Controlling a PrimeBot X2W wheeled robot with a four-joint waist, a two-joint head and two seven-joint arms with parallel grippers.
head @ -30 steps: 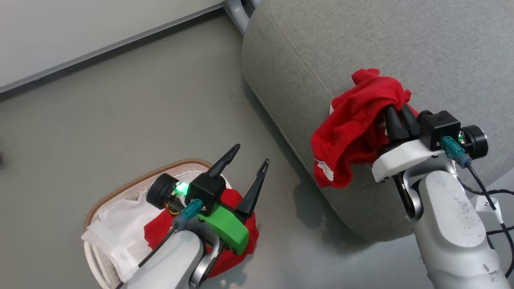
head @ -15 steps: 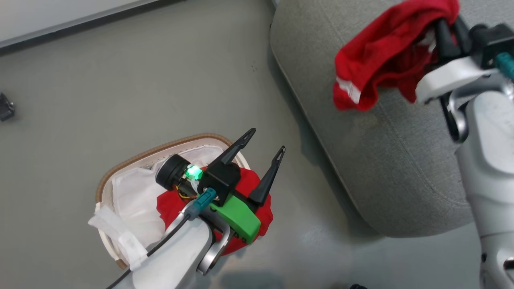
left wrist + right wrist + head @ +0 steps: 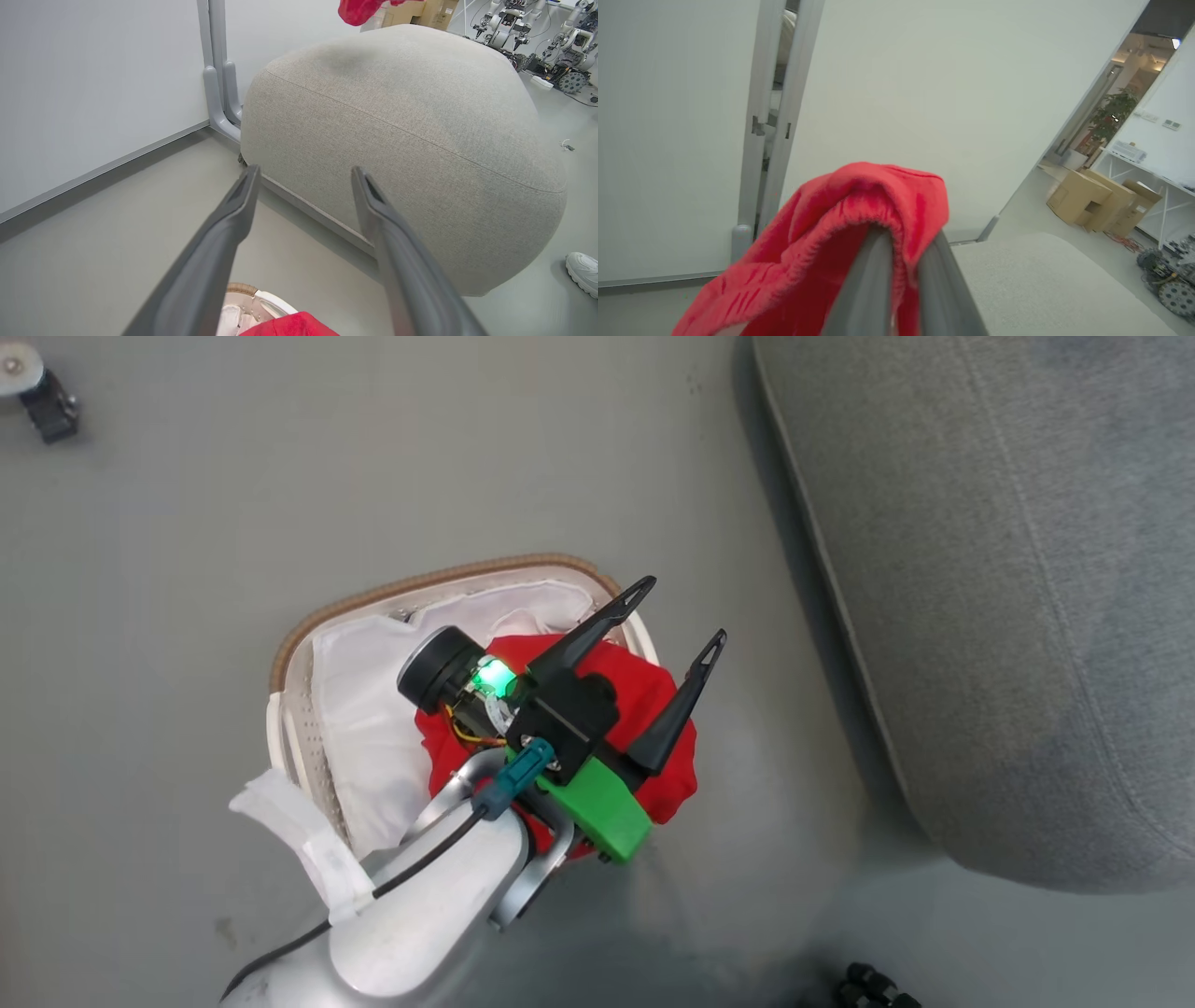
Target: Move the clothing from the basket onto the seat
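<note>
One red garment (image 3: 653, 695) lies in the white basket (image 3: 289, 663) beside its white cloth liner (image 3: 364, 728). My left gripper (image 3: 680, 614) hovers open above the basket's right end, with nothing between its fingers. In the left wrist view the left gripper (image 3: 306, 171) faces the grey seat (image 3: 397, 116), and the garment (image 3: 289, 326) and basket rim (image 3: 243, 289) show at the bottom edge. My right gripper (image 3: 906, 233) is shut on the second red garment (image 3: 822, 224), which drapes over its fingers, held high above the seat (image 3: 1041, 280). That garment (image 3: 359, 9) hangs over the seat's top in the left wrist view. The seat (image 3: 1008, 569) stands right of the basket.
A grey wall post (image 3: 217, 70) stands behind the seat's left corner. A small black object (image 3: 47, 401) lies on the floor at far left. A white shoe (image 3: 584, 273) sits on the floor to the right. Cardboard boxes (image 3: 1101, 200) and other robots (image 3: 537, 37) stand beyond the seat.
The head camera has swung down and left. The right gripper rose with its red garment and left the head view. The left gripper stays open over the basket.
</note>
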